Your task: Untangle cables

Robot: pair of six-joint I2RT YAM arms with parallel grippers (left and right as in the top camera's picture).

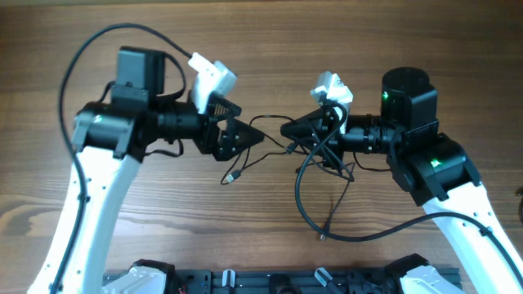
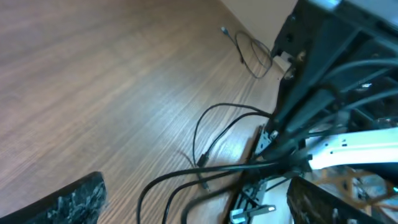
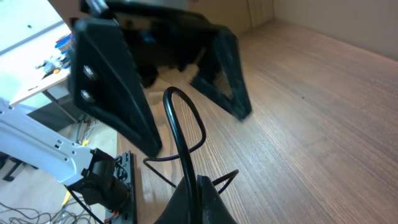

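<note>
Cables (image 1: 298, 184): thin, limp, light. Loose loops mid-table (image 1: 245, 49), between the arms. Left gripper (image 1: 249, 139): jaws wide, empty. Right gripper (image 1: 288, 129): pinching one strand. Best hold, by judgement: near plug (image 1: 231, 177).

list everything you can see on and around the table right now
table: 1, brown wood, under everything
cables: number unclear since tangled, thin and dark, between the pincers, looping toward the near edge
plug ends: at least 3 visible, dark, lying on the table by the tangle
rail: 1, black with white clips, near edge
arm leads: 2, thick black, one along each arm
arms: 2, white and black, left and right
left pincer: 1, black, open, beside the tangle
right pincer: 1, black, shut on the cables
</note>
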